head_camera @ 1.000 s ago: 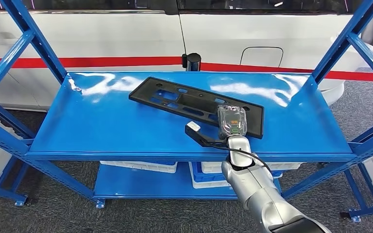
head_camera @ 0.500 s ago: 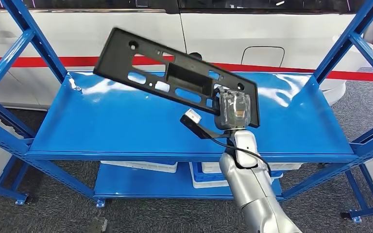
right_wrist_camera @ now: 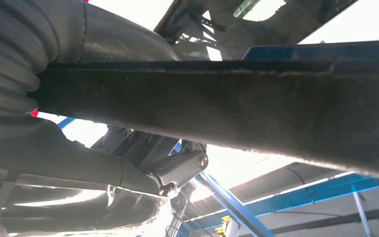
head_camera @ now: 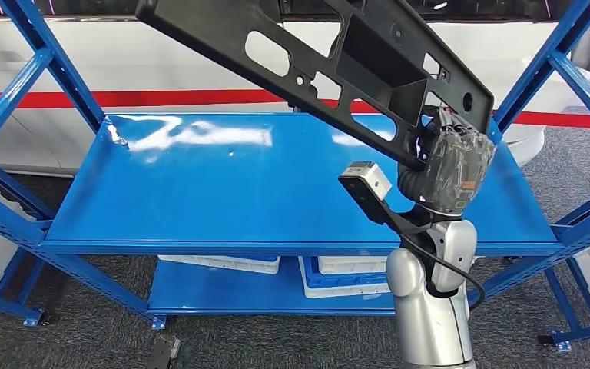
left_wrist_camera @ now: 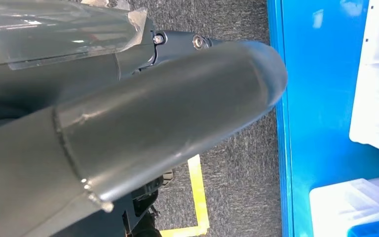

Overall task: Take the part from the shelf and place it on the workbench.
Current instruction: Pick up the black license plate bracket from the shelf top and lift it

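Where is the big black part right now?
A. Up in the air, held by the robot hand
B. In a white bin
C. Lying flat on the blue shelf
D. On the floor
A, the black part is tilted above the blue shelf, gripped at one end by the right robot hand.

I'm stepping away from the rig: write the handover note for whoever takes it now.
Right hand: grips the part at its right end, lifted clear above the shelf and tilted, its far end high to the left.
Left hand: hangs low beside the lower shelf; whether it is open or shut cannot be told.
Done: part picked off the shelf.
Left: carry it to the workbench and set it down.
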